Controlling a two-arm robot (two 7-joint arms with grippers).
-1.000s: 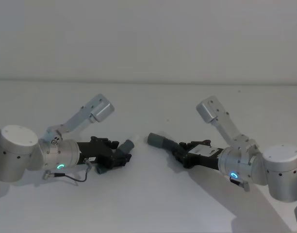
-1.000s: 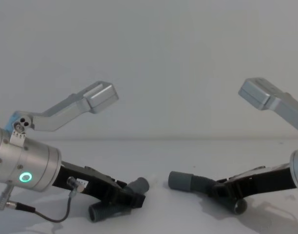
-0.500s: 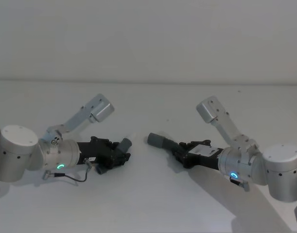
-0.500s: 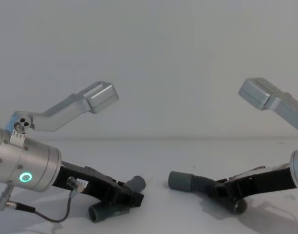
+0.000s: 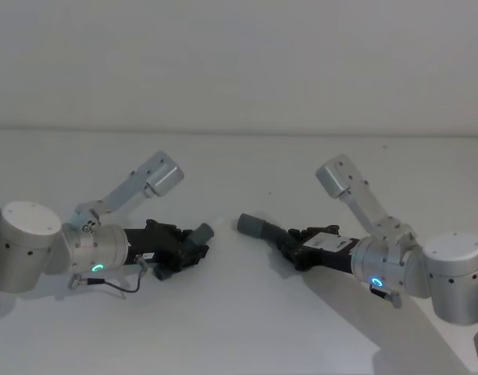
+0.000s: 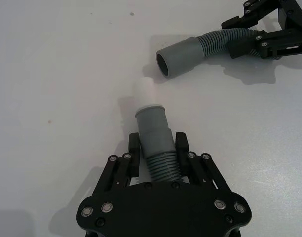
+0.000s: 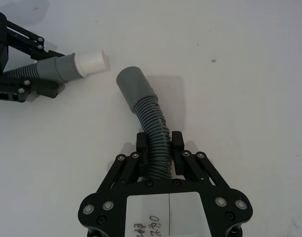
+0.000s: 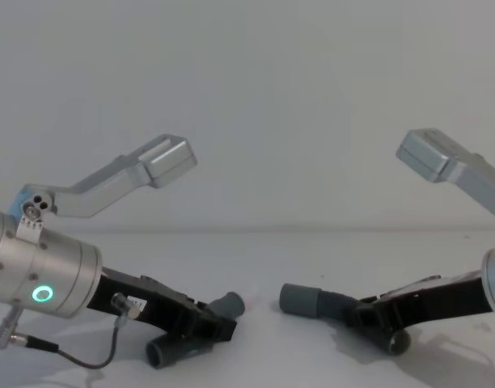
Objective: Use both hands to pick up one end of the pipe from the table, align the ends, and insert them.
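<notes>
The left gripper [image 6: 157, 148] clamps the straight hose [image 6: 158, 160], cuff [image 6: 152, 123] jutting ahead of the jaws. The right gripper [image 7: 158, 148] pinches the curved hose [image 7: 150, 118] likewise (cuffs facing, a small gap apart), both seemingly low over the table [image 5: 239, 328].

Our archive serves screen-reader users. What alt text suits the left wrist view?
The left hand grips a straight grey hose piece whose white-tipped end sits near, without touching, the open cuff of a curved hose piece held by the right hand, over a white table.
</notes>
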